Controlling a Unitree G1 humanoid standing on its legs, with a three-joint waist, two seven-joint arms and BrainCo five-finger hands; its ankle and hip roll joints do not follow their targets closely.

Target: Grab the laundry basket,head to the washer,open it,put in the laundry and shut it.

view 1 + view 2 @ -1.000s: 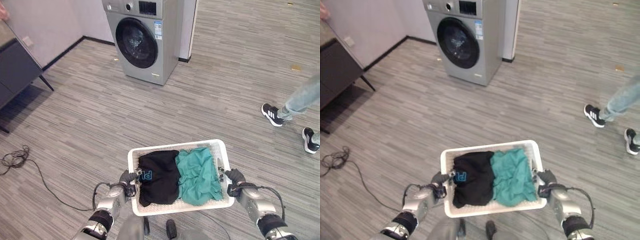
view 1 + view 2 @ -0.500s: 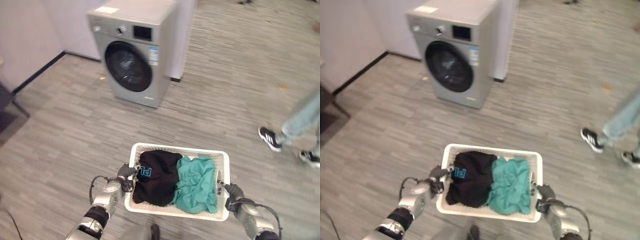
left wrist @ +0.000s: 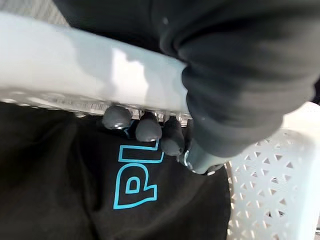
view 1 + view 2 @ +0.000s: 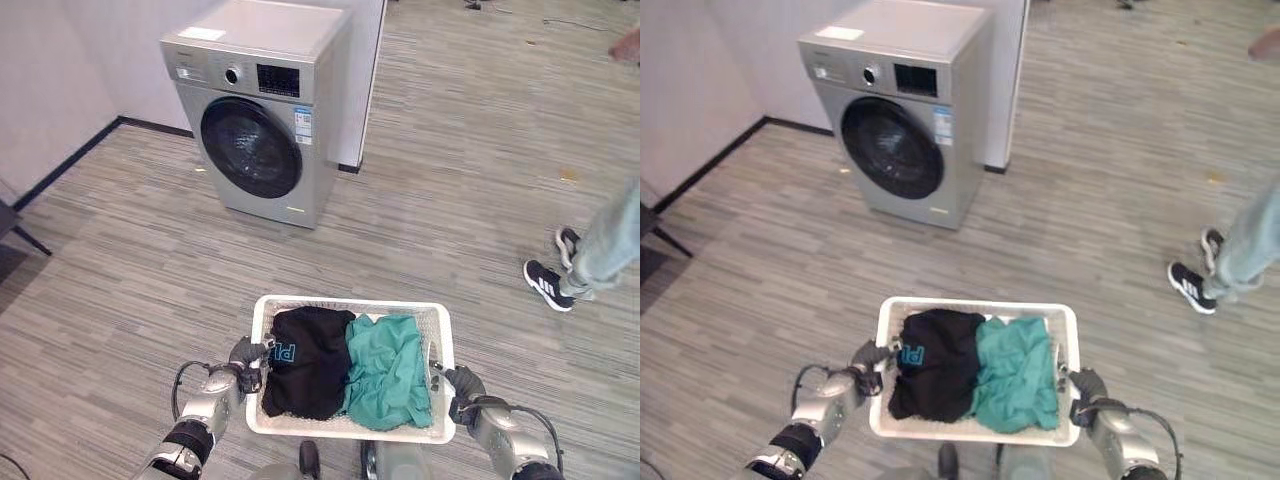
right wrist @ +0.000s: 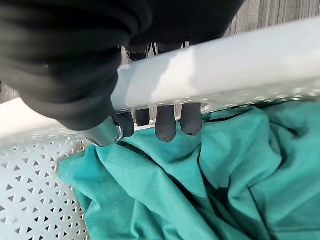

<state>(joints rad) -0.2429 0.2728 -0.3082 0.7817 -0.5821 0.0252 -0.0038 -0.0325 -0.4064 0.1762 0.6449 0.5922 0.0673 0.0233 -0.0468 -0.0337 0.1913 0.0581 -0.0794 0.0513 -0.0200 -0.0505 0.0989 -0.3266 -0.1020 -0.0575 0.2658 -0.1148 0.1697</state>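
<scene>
Left hand (image 4: 246, 355): curled round the basket's left rim at about 9 o'clock of the basket; dark fingertips (image 3: 145, 127) are seen hooked under the white rim, so that edge is gripped.
Right hand (image 4: 462, 383): same deal at 3 o'clock, fingertips (image 5: 165, 127) wrapped under the right rim, so it's clamped on too.
Laundry basket (image 4: 348, 305): white, perforated walls, held up off the floor between both hands, low in the head views.
Black garment (image 4: 305, 360): piled in the basket's left half, with blue lettering near the left hand.
Teal garment (image 4: 388, 370): bunched in the right half, touching the black one.
Washer (image 4: 258, 110): silver front-loader, seen at roughly 11 o'clock from the basket, well apart from it, round dark door closed.
Floor (image 4: 440, 220): grey wood-look planks.
Person (image 4: 600, 255): a jeans leg and black sneakers at about 2 o'clock, off to the right.
</scene>
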